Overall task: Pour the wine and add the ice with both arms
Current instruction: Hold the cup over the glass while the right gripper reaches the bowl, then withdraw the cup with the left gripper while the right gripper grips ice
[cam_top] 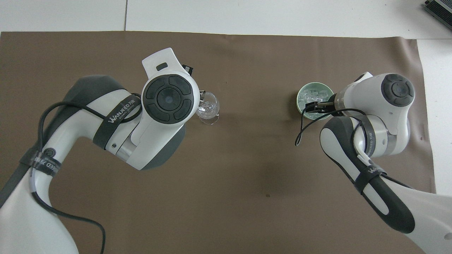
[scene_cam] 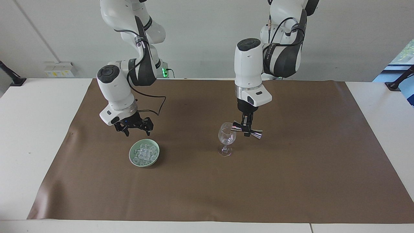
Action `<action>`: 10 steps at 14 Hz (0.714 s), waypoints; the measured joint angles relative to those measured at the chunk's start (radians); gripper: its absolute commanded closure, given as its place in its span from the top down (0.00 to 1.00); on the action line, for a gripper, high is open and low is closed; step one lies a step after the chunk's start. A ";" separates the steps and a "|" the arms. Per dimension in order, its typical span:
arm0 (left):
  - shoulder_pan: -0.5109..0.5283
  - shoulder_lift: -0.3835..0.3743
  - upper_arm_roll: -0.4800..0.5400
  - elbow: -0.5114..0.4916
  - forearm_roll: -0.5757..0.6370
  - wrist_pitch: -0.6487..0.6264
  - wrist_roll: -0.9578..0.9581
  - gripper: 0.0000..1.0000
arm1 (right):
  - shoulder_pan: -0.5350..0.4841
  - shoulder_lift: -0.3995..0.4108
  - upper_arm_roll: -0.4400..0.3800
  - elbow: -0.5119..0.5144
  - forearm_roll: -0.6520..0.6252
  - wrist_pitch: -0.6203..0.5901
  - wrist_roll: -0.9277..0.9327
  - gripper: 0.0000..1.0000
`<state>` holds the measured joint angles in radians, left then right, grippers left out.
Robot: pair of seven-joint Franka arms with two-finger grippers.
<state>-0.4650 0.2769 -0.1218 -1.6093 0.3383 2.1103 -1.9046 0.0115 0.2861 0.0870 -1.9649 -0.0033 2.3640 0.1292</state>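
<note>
A clear stemmed wine glass (scene_cam: 226, 139) (cam_top: 208, 107) stands on the brown mat. My left gripper (scene_cam: 246, 130) is shut on a silver jigger (scene_cam: 255, 133), which lies tipped almost level with one end at the glass's rim. From overhead the left wrist hides that gripper; only the jigger's tip (cam_top: 201, 96) shows. The ice (scene_cam: 144, 153) (cam_top: 313, 95) fills a pale green bowl (scene_cam: 133, 157) (cam_top: 301, 92) toward the right arm's end. My right gripper (scene_cam: 138, 132) (cam_top: 315, 106) hangs open just above the bowl's robot-side rim, holding nothing. Wine itself cannot be made out.
The brown mat (scene_cam: 291, 181) covers most of the white table (scene_cam: 35, 129). A black cable (cam_top: 300, 135) loops down from the right wrist over the mat beside the bowl.
</note>
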 measured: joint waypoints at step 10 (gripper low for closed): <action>0.000 0.000 0.000 0.000 0.002 -0.001 -0.001 0.00 | 0.018 0.019 -0.002 0.026 -0.002 0.021 0.194 1.00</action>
<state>-0.4652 0.2769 -0.1214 -1.6090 0.3398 2.1096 -1.9057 0.0299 0.3048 0.0854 -1.9394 -0.0049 2.3848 0.3231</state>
